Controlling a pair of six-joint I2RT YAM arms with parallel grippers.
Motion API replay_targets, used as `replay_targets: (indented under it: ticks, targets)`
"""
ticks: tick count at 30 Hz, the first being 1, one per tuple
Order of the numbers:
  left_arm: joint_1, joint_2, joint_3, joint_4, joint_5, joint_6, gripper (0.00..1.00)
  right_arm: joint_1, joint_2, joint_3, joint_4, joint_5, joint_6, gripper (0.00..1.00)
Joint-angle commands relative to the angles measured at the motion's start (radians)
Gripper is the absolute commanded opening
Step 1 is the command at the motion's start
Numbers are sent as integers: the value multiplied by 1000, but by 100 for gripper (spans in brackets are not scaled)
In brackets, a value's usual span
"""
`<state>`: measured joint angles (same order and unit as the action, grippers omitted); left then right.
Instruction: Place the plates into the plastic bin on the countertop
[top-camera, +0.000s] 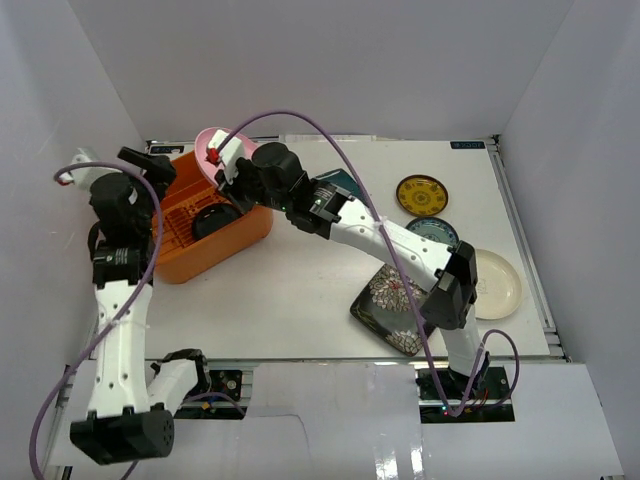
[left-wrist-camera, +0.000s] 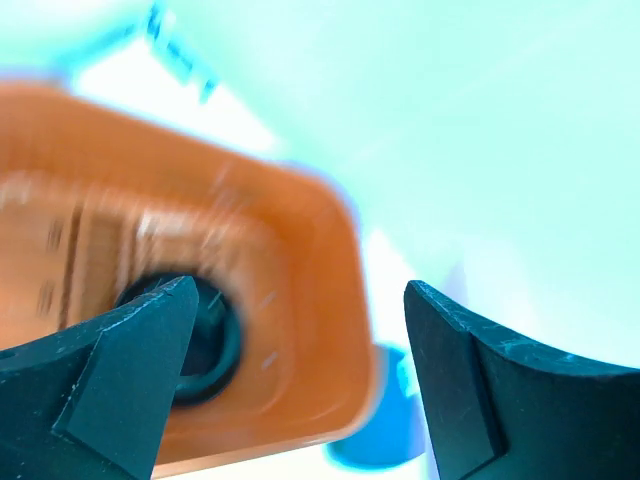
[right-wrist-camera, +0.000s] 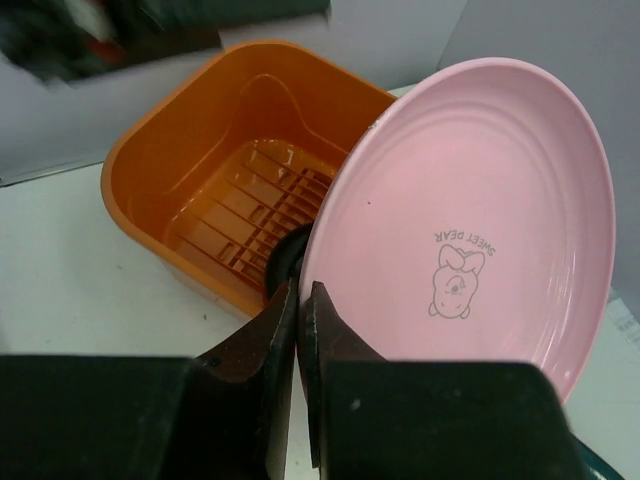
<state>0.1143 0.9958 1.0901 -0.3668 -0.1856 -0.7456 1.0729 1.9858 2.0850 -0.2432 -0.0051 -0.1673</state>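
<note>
The orange plastic bin (top-camera: 180, 240) stands at the far left of the white countertop (top-camera: 290, 290) with a black plate (top-camera: 212, 218) inside it. My right gripper (top-camera: 228, 172) is shut on the rim of the pink plate (top-camera: 210, 145) and holds it tilted above the bin's far right corner; the right wrist view shows the pink plate (right-wrist-camera: 480, 220), the bin (right-wrist-camera: 190, 150) and the pinch point (right-wrist-camera: 300, 300). My left gripper (top-camera: 150, 165) is open and empty over the bin's far left edge; its view shows the bin (left-wrist-camera: 300, 300) and the black plate (left-wrist-camera: 205, 340) below.
On the right of the countertop lie a yellow-patterned plate (top-camera: 421, 195), a blue-patterned plate (top-camera: 433, 231), a cream plate (top-camera: 497, 283) and a dark square flowered plate (top-camera: 385, 305). A teal plate (top-camera: 338, 183) lies partly under the right arm. White walls enclose the table.
</note>
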Motion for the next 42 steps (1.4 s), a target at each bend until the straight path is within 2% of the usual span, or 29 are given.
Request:
replay_targets:
  ticks: [1, 3, 6, 11, 15, 18, 19, 21, 26, 28, 29, 30, 32, 33, 34, 36, 37, 38, 39, 40, 42]
  targets:
    - [-2, -124, 129, -50, -90, 34, 95, -8, 41, 49, 151, -51, -43, 8]
    - [-33, -144, 192, -70, -81, 61, 95, -11, 88, 59, 230, -93, -54, 8]
    - [-77, -183, 206, -106, 4, 97, 95, -13, 195, 125, 318, -125, -61, 8]
    - [-171, -256, 122, -110, 176, 84, 95, -5, 405, 253, 409, -89, -75, 8]
    - [-196, -301, 85, -132, 274, 91, 95, 4, 464, 245, 487, -30, -94, 10]
    - [-215, -322, 71, -158, 325, 78, 95, 4, 469, 196, 521, -3, -75, 32]
    - [-219, -336, 70, -164, 333, 69, 95, 4, 464, 166, 531, -1, -69, 51]
    - [-223, -348, 57, -175, 366, 43, 95, 5, 415, 124, 571, -9, -45, 60]
    - [-226, -365, 56, -189, 436, 11, 93, -14, 172, -75, 689, -29, 46, 63]
    - [-226, -362, 42, -185, 488, -8, 92, -34, 79, -215, 725, -19, 87, 62]
    - [-226, -355, 36, -185, 512, -12, 91, -42, -24, -273, 734, -3, 106, 60]
    - [-226, -353, 12, -181, 556, -27, 90, -63, -85, -408, 752, -1, 150, 57]
    - [-226, -350, -27, -161, 604, -44, 89, -89, -266, -569, 769, 49, 210, 41]
    - [-226, -344, -77, -149, 630, -54, 88, -117, -333, -726, 768, 100, 269, 32]
    - [-228, -341, -108, -133, 699, -70, 86, -132, -396, -806, 742, 125, 297, 18]
    - [-237, -320, -165, -98, 757, -81, 83, -183, -597, -960, 685, 172, 362, 8]
    - [-266, -312, -220, -75, 788, -87, 81, -226, -727, -1106, 614, 178, 430, 8]
    - [-290, -307, -245, -64, 788, -90, 81, -226, -786, -1179, 584, 178, 461, 8]
    - [-326, -296, -265, -52, 782, -90, 79, -278, -848, -1245, 552, 151, 489, 8]
    - [-422, -269, -294, -37, 737, -86, 78, -303, -960, -1361, 477, 143, 532, 8]
    - [-548, -226, -315, -9, 658, -80, 77, -375, -1063, -1454, 403, 113, 558, 8]
